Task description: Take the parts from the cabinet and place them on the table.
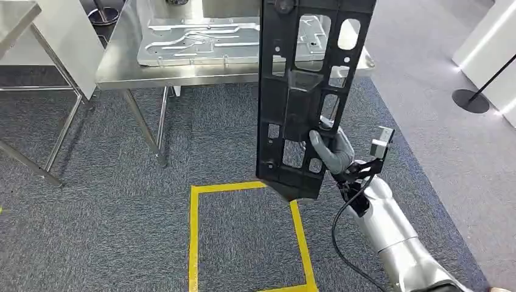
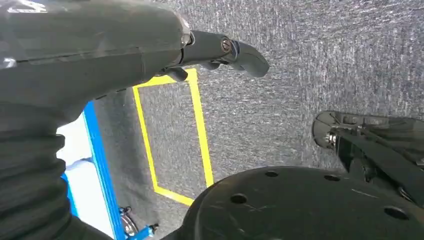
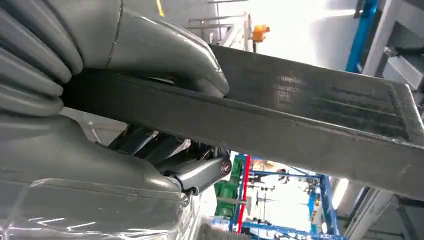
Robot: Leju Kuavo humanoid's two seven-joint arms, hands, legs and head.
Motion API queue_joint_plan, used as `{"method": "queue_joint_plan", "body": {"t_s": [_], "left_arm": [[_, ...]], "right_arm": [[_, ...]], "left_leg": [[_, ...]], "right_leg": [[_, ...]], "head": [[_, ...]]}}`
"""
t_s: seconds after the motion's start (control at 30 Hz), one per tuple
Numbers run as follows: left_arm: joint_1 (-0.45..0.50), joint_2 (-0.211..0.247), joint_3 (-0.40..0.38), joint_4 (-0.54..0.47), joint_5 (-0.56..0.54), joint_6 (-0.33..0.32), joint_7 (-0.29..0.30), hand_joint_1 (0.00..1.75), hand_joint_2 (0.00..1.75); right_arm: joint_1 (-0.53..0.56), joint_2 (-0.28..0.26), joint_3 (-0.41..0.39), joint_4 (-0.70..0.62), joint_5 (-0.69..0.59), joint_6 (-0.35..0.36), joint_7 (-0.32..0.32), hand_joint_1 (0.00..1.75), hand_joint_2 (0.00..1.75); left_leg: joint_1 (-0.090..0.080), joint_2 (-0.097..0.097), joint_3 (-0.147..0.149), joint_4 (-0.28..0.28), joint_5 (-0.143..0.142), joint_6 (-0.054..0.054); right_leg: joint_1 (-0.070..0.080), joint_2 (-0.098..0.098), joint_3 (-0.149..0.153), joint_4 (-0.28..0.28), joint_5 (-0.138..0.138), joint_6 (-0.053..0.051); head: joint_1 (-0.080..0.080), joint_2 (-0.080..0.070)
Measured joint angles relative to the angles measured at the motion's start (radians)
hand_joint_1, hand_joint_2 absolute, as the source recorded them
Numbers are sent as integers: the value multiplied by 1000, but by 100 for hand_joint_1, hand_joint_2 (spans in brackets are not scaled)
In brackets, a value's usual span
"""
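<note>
My right hand [image 1: 333, 152] grips a long black plastic panel [image 1: 304, 91] with several cut-outs, holding it upright by its right edge near the lower end. The panel's top reaches over the front edge of the steel table [image 1: 122, 67]. A silver pressed metal part [image 1: 195, 39] lies flat on that table. In the right wrist view the thumb and fingers [image 3: 150, 50] clamp the panel's edge [image 3: 310, 115] from both sides. My left hand [image 2: 100, 45] hangs over the carpet with nothing in it, one finger stretched out.
A yellow tape square [image 1: 195, 237] marks the grey carpet in front of the table. A second steel table [image 1: 18, 18] stands at the far left. A black stanchion base [image 1: 470, 100] and a white wall are at the right. A blue frame [image 2: 97, 160] stands beside the tape.
</note>
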Motion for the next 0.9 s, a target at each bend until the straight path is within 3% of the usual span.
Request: {"method": "queue_joint_plan", "body": {"t_s": [0.03, 0.07, 0.17, 0.23, 0.27, 0.33, 0.37, 0.4, 0.43, 0.47, 0.53, 0.57, 0.6, 0.7, 0.73, 0.77, 0.87, 0.9], "left_arm": [[0, -1, 0, 0, 0, -1, 0, 0, 175], [0, -2, 0, 0, 0, -2, 0, 0, 175], [2, -2, 0, 0, 1, -2, -6, 0, 175], [3, 1, 0, 0, 1, -2, -9, 0, 175], [3, 2, 0, 0, 1, -3, -9, 0, 175], [0, 2, 0, 0, 1, -3, -13, 0, 175], [-3, 2, 0, 0, 1, -4, -14, 0, 175], [-5, 2, 0, 0, 0, -5, -15, 0, 175], [-5, 2, 0, 0, 0, -5, -14, 0, 175], [-5, 3, 0, 0, 0, -6, -14, 0, 175], [-2, 3, 0, 0, -1, -6, -11, 0, 175], [-1, 3, 0, 0, -2, -6, -9, 0, 175], [-1, 3, 0, 0, -3, -6, -8, 0, 175], [-1, 0, 0, 0, -2, -6, -8, 0, 175], [-1, 0, 0, 0, -2, -6, -8, 0, 175], [0, 0, 0, 0, -2, -6, -8, 0, 175], [0, 0, 0, 0, -2, -6, -8, 0, 175], [0, 0, 0, 0, -2, -6, -8, 0, 175]], "right_arm": [[-15, -5, -3, 0, 4, 1, 5, 175, 175], [-33, -9, -4, 3, 7, 2, 10, 175, 175], [-75, -26, -4, 15, 27, -7, 20, 175, 175], [-95, -31, -2, 21, 42, -18, 26, 175, 175], [-107, -33, -2, 23, 45, -22, 27, 175, 175], [-132, -40, -1, 32, 54, -27, 34, 175, 175], [-140, -43, 0, 39, 58, -29, 38, 175, 175], [-146, -47, 0, 46, 59, -29, 43, 175, 175], [-152, -52, 1, 53, 59, -28, 47, 175, 175], [-160, -56, 2, 59, 59, -27, 50, 175, 175], [-179, -63, 3, 70, 57, -23, 50, 175, 175], [-189, -69, 3, 75, 55, -20, 50, 175, 175], [-196, -77, 4, 79, 55, -20, 49, 175, 175], [-203, -92, 4, 90, 55, -21, 48, 175, 175], [-204, -96, 4, 92, 55, -21, 48, 175, 175], [-210, -99, 5, 93, 55, -21, 47, 175, 175], [-222, -101, 8, 103, 55, -23, 48, 175, 175], [-221, -101, 10, 107, 55, -23, 50, 175, 175]], "left_leg": [[-1, 1, 1, 2, -2, -3], [-9, 1, -2, 8, -5, -8], [-3, 2, -1, 0, -4, -22], [-6, -1, -4, 13, -15, -33], [-5, -2, -25, 58, -45, -39], [1, -2, -107, 224, -117, -50], [1, -2, -148, 301, -137, -53], [1, -2, -168, 331, -131, -55], [1, -2, -163, 306, -100, -56], [1, -2, -137, 244, -55, -54], [1, -3, -58, 59, 41, -48], [-2, -4, -33, 18, 34, -42], [1, -5, -35, 9, 31, -30], [-1, -7, -33, 6, 28, -13], [5, -6, -27, -3, 30, -7], [4, -6, -25, -4, 27, -2], [2, -3, -24, -3, 21, 6], [2, -4, -23, -2, 19, 7]], "right_leg": [[3, -5, 42, -85, 29, -8], [12, -10, 50, -110, 15, -13], [15, -4, 47, -111, 17, -21], [1, -5, 59, -127, 25, -30], [0, -3, 62, -128, 24, -34], [0, -4, 64, -127, 22, -38], [0, -3, 66, -127, 20, -39], [0, 0, 70, -127, 18, -38], [0, 3, 75, -127, 14, -37], [-1, 6, 80, -126, 10, -35], [-1, 12, 90, -122, 0, -29], [6, 15, 90, -118, -5, -23], [7, 18, 86, -117, -7, -19], [6, 18, 90, -123, -11, -2], [4, 15, 94, -115, -23, 4], [4, 6, 78, -77, -44, 8], [3, 1, -54, 163, -138, 17], [2, 1, -84, 204, -139, 17]], "head": [[0, 0], [0, 0], [0, 0], [0, 0], [0, 0], [0, 0], [0, 0], [0, 0], [0, 0], [0, 0], [0, 0], [0, 0], [0, 0], [0, 0], [0, 0], [0, 0], [0, 0], [0, 0]]}}
